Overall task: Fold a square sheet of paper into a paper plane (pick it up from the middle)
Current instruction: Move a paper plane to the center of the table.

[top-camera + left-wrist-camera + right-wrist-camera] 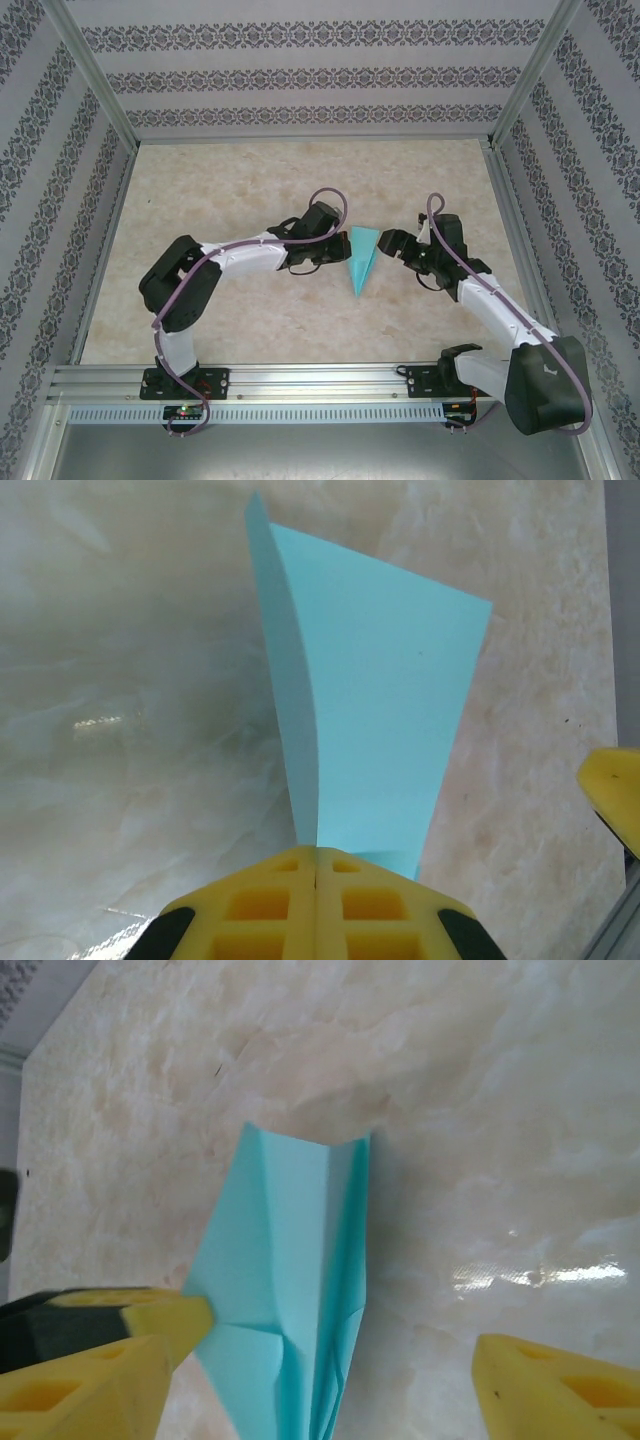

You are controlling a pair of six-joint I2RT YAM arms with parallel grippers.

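From the left wrist I see the left gripper (316, 855), jaws clamped on the paper plane (370, 700); the right wrist shows the right gripper (322, 1348), jaws wide, over the marbled counter (500, 1110).

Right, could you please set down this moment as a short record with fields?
object: paper plane, turquoise, folded, with a centre crease
orientation: sharp tip toward the arm bases
surface: marbled table
left gripper: shut on the edge of the paper plane
right gripper: open, one finger on either side of the plane, not clamped
plane lifted or resting: cannot tell
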